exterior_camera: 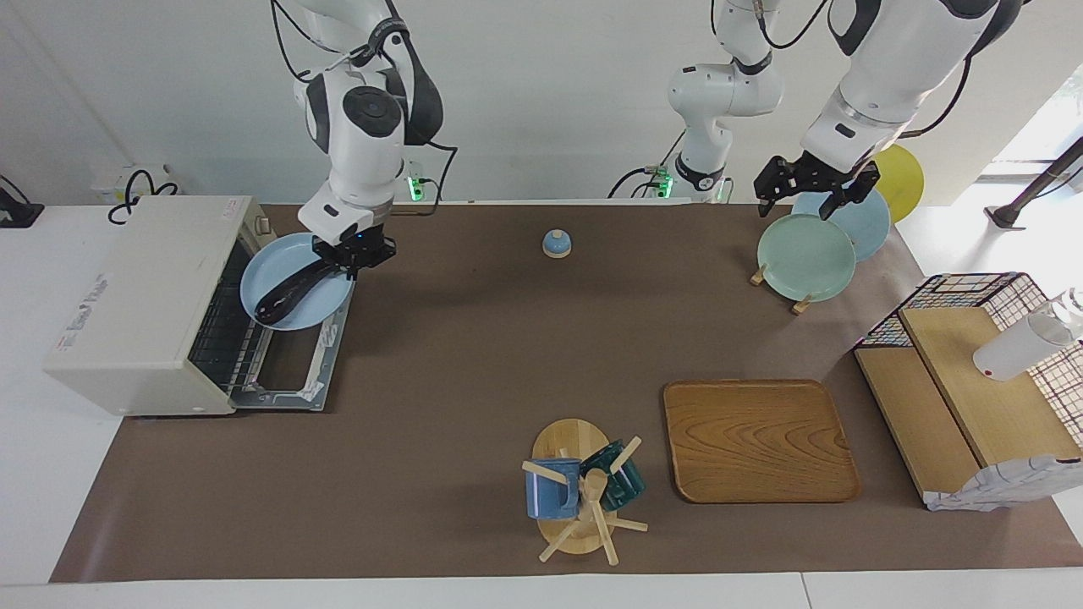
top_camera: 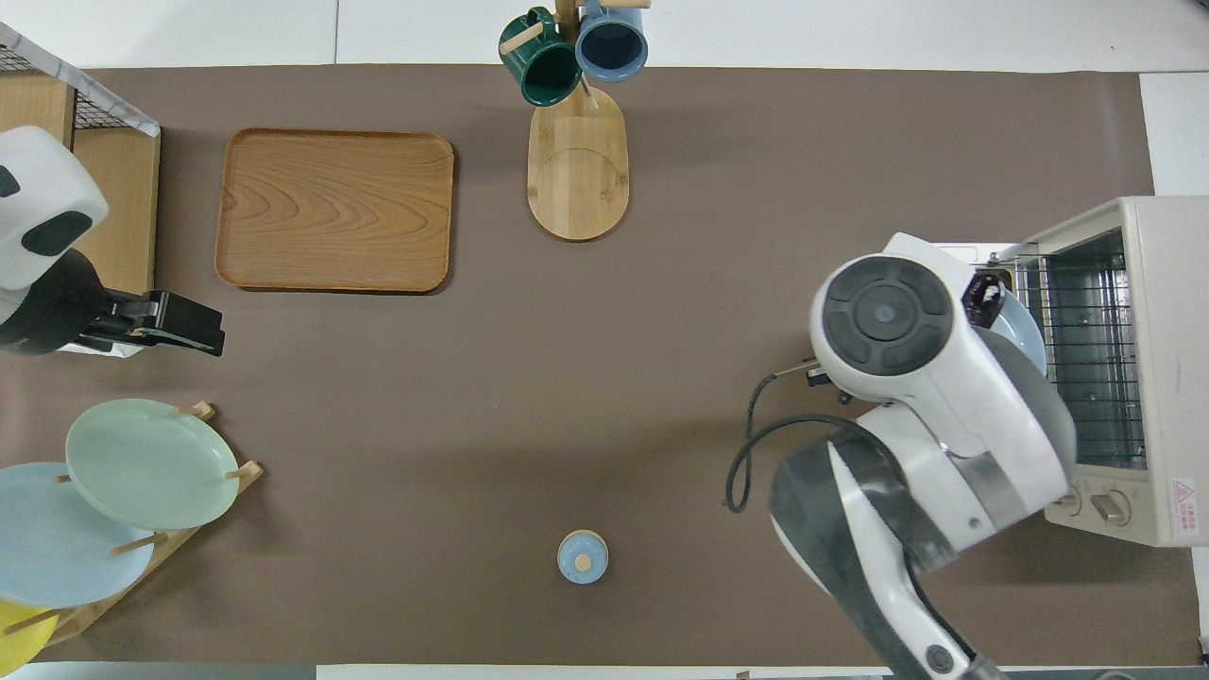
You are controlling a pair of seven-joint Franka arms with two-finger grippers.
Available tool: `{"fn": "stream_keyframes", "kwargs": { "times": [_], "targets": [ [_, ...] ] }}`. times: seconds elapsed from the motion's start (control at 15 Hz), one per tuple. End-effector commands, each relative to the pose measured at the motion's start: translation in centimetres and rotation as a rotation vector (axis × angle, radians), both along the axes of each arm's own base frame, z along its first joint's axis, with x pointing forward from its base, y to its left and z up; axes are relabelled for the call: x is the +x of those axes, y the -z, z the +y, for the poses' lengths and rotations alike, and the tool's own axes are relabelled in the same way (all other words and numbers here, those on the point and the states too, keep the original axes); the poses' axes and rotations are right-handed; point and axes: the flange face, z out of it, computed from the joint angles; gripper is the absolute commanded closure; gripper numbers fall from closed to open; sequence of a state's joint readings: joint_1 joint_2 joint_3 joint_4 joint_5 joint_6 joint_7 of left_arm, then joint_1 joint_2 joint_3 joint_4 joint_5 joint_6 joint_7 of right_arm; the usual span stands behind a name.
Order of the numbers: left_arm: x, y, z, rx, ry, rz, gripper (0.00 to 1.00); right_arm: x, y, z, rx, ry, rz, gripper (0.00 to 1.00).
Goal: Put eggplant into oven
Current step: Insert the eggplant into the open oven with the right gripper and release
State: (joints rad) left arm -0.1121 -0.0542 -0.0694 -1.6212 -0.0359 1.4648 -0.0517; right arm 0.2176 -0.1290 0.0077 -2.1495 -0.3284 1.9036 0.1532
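Two arms work here. The right gripper [exterior_camera: 353, 251] is pinched on the rim of a light blue plate [exterior_camera: 275, 272], one of several plates in view, and holds it in the air over the dropped door [exterior_camera: 288, 355] of the single oven [exterior_camera: 144, 300]. One eggplant [exterior_camera: 288, 296] lies on that plate, just below the gripper's fingertips, its thick end toward the oven's wire rack [top_camera: 1086, 359]; from overhead the arm hides most of plate and eggplant. The left gripper [exterior_camera: 814, 188], fingers spread wide and holding nothing, waits beside a rack of three plates [exterior_camera: 805, 256], green, blue and yellow. A brown mat [exterior_camera: 440, 397] covers the white table before a pale wall. Well apart from the right gripper sit one wooden tray [exterior_camera: 759, 440], two mugs [exterior_camera: 550, 489] on a wooden stand, a small blue knob-topped lid [exterior_camera: 556, 244], and a wire basket [exterior_camera: 998, 292] over wooden boards holding a white bottle [exterior_camera: 1019, 347].
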Motion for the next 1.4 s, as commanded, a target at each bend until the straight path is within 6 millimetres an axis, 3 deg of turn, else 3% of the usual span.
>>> {"fn": "stream_keyframes", "kwargs": {
  "times": [0.0,0.33,0.53,1.0,1.06,1.13,1.33],
  "targets": [
    [0.2,-0.4,0.0,-0.01,-0.014,-0.003,0.0,-2.0,1.2,-3.8,0.043,-0.029,-0.009,1.0],
    [0.7,-0.5,-0.1,-0.012,-0.015,-0.025,0.0,-2.8,3.8,-10.1,0.071,-0.089,-0.026,1.0],
    [0.9,-0.6,0.0,-0.011,-0.011,-0.044,0.0,-2.9,4.9,-12.9,0.08,-0.126,-0.037,1.0],
    [0.6,-0.7,-0.3,-0.009,-0.003,-0.041,0.0,-2.2,7.2,-13.6,0.091,-0.125,-0.034,1.0],
    [0.5,-0.7,-0.3,-0.009,-0.003,-0.041,0.0,-2.2,7.3,-13.5,0.091,-0.125,-0.033,0.98],
    [0.5,-0.7,-0.3,-0.008,-0.003,-0.04,0.0,-2.2,7.3,-13.5,0.091,-0.125,-0.033,0.83],
    [0.6,-0.7,-0.2,-0.008,-0.006,-0.04,0.0,-2.0,7.2,-13.5,0.091,-0.127,-0.037,0.64]
  ]
}}
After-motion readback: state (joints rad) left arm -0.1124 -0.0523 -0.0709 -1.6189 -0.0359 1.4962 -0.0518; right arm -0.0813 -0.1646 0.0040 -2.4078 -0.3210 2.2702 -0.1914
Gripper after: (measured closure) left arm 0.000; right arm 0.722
